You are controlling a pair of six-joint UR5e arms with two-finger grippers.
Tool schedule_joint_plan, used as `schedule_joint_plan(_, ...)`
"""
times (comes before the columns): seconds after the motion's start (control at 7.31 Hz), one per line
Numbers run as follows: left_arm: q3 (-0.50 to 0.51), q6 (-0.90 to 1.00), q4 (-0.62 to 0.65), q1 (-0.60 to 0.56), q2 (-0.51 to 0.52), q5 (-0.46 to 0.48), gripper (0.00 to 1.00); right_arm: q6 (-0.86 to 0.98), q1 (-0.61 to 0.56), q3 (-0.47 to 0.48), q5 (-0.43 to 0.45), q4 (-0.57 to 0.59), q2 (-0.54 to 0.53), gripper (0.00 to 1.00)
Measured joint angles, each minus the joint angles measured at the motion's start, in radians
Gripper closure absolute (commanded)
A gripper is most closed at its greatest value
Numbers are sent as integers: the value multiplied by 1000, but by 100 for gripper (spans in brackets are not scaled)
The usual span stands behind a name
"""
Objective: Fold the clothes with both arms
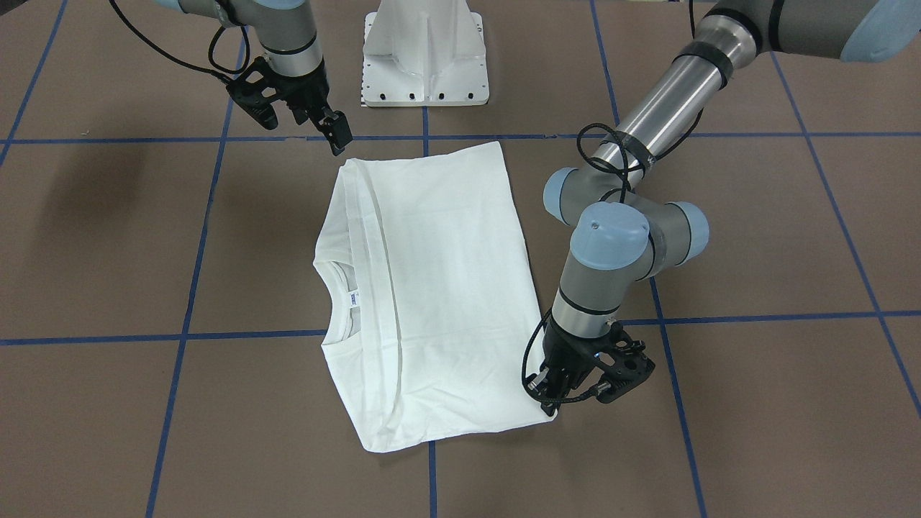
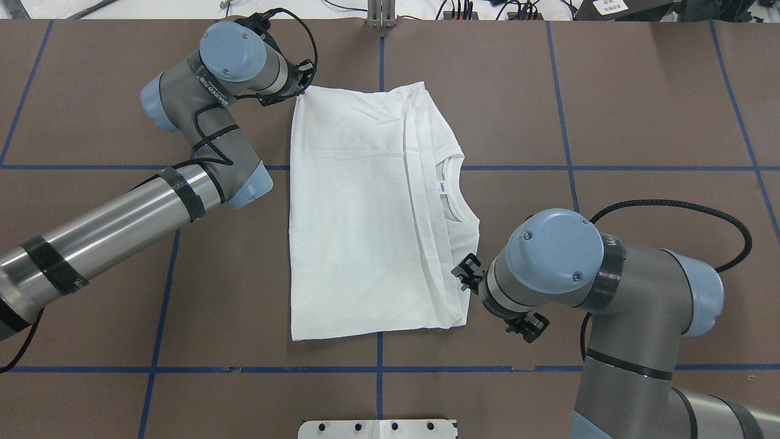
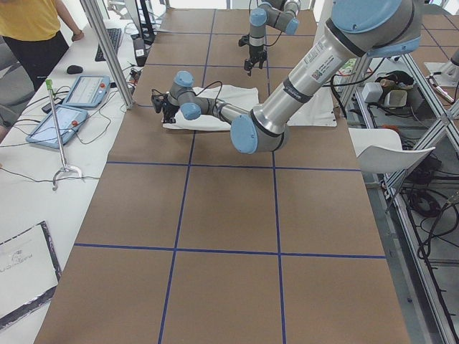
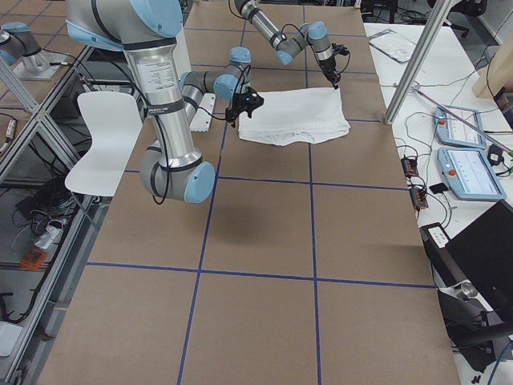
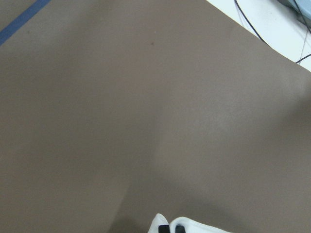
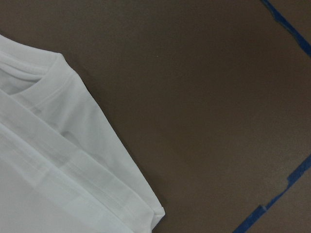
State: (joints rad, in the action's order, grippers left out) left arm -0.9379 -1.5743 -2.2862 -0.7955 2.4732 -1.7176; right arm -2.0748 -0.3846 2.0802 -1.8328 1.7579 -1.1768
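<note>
Left pincer (image 1: pixel 549 408) seemingly on T-shirt (image 1: pixel 439 288) corner

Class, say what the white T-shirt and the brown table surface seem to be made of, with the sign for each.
T-shirt: thin soft cloth, probably cotton, matt; it lies in soft creases with stitched hems. Table surface: matt brown sheet, perhaps paper or board; flat, without shine.

Left gripper (image 1: pixel 548 403): the tips are buried in the T-shirt (image 1: pixel 432 288) corner right at the jaws, so no idea if they actually pinch cloth. Its wrist cam crops them at the bottom edge. Right gripper (image 1: pixel 335 137) pokes out past its own wrist from overhead, jaws wide open. Pedestal base (image 1: pixel 424 65) is cropped too.
</note>
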Motion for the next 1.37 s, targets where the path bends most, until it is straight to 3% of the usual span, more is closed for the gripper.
schedule_joint_plan(0.14,44,24,-13,-4,26,3,100,1,0,-21,11,0,15,0)
schedule_joint_plan(0.27,88,38,-33,-6,50,4,84,3,0,-53,26,-1,45,0)
schedule_joint_plan(0.41,129,58,-47,-8,73,6,47,8,0,-88,58,-20,75,0)
schedule_joint_plan(0.55,149,103,-54,-17,83,8,43,32,0,-117,101,-66,91,0)
schedule_joint_plan(0.68,132,157,-57,-36,73,0,27,98,0,-150,139,-110,103,0)
schedule_joint_plan(1.09,-144,233,-48,-75,-100,-121,30,485,4,-251,188,-116,153,0)
schedule_joint_plan(1.37,-260,239,-46,-90,-182,-161,30,707,16,-313,199,-88,194,0)
